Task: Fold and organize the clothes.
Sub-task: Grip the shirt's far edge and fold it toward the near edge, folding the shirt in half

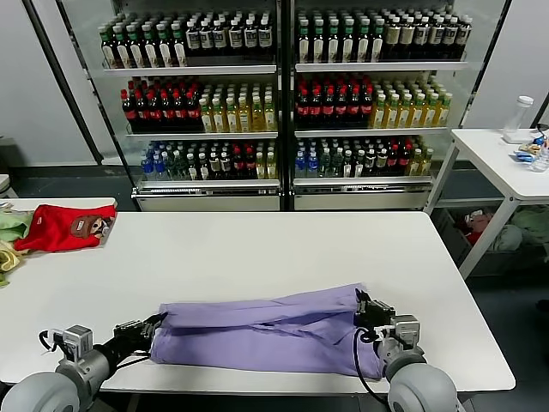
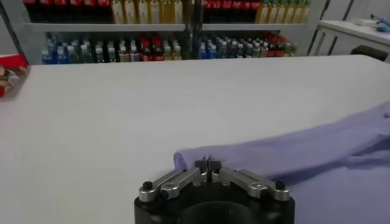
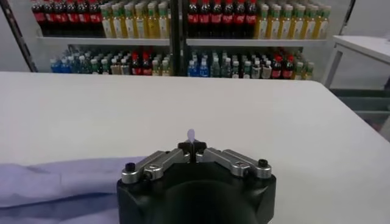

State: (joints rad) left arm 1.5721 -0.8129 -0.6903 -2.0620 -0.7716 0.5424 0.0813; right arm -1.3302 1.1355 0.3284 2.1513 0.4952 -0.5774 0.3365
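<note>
Cloth is bunching: I'm pinching the T-shirt (image 1: 270,333), lying at the table's (image 1: 257,249) six o'clock edge, with left pincer (image 1: 155,325) and right pincer (image 1: 364,311) both closed on its ends, so I should be lifting evenly.

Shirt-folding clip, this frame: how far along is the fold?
Partly done: the lavender T-shirt already lies folded lengthwise into a long band on the white table. In hand: the left gripper and right gripper each pinch one end of it. Left: folding the band shorter and setting it aside.
</note>
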